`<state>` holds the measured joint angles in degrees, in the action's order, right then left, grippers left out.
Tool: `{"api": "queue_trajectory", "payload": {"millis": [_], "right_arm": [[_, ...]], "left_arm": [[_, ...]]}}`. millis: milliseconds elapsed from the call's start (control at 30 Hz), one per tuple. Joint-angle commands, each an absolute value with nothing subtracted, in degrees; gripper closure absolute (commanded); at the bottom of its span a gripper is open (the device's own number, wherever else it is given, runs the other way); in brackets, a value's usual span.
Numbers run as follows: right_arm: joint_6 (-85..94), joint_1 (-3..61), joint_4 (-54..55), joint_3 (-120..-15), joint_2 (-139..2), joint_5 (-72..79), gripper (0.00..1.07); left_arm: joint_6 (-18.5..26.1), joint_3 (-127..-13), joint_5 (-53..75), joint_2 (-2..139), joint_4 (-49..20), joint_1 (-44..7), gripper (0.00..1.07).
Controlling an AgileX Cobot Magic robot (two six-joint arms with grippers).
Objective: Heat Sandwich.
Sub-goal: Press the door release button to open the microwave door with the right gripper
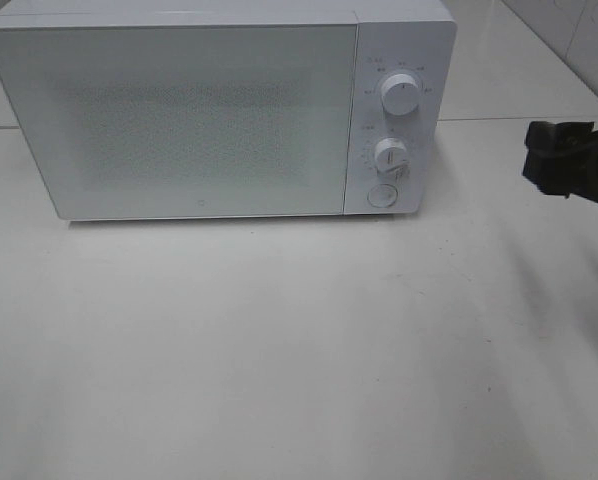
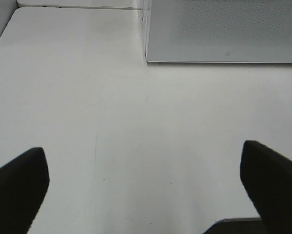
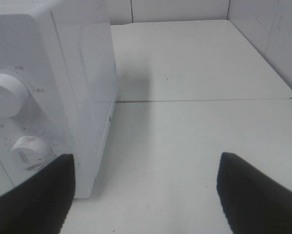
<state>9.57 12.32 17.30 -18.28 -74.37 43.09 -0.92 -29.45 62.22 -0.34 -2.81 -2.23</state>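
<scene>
The sandwich shows in no view. A white microwave (image 1: pixel 179 110) stands at the back of the table with its door shut; it also appears in the left wrist view (image 2: pixel 224 29) and the right wrist view (image 3: pixel 48 97). My right gripper (image 1: pixel 539 160) hovers to the right of the microwave's control panel, open and empty (image 3: pixel 143 195). My left gripper (image 2: pixel 143 195) is outside the high view; in its wrist view the black fingers (image 2: pixel 16 190) stand wide open over bare table, short of the microwave's left front corner.
The control panel carries two white knobs (image 1: pixel 399 95) (image 1: pixel 390 155) and a round button (image 1: pixel 382 195). The white table (image 1: pixel 279 340) spreads in front of the microwave. A wall (image 3: pixel 278 44) closes the right side, and another wall runs behind.
</scene>
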Motion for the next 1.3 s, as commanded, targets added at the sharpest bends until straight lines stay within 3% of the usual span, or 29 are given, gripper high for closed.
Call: {"api": "queue_trajectory", "payload": {"millis": [33,200,567,1067,1300], "right_arm": [[11.86,16.27,21.14,-18.11,-77.35,46.41,0.32],[11.86,21.94,22.98,-18.11,-81.70,50.99,0.31],[14.21,37.59,39.02,-19.08,-90.70,62.05,0.31],[20.97,47.04,51.34,-24.41,-95.51,62.17,0.31],[21.03,47.73,51.74,-24.58,-95.51,61.54,0.32]], "left_arm": [[-1.15,-29.51,61.48,-1.09,-3.27,-2.18,0.07],[-1.15,-29.51,61.48,-1.09,-3.27,-2.18,0.07],[-1.15,-29.51,61.48,-1.09,-3.27,-2.18,0.07],[-1.09,-29.51,61.48,-1.03,-3.27,-2.18,0.07],[-1.09,-29.51,61.48,-0.97,-3.27,-2.18,0.07]]}}
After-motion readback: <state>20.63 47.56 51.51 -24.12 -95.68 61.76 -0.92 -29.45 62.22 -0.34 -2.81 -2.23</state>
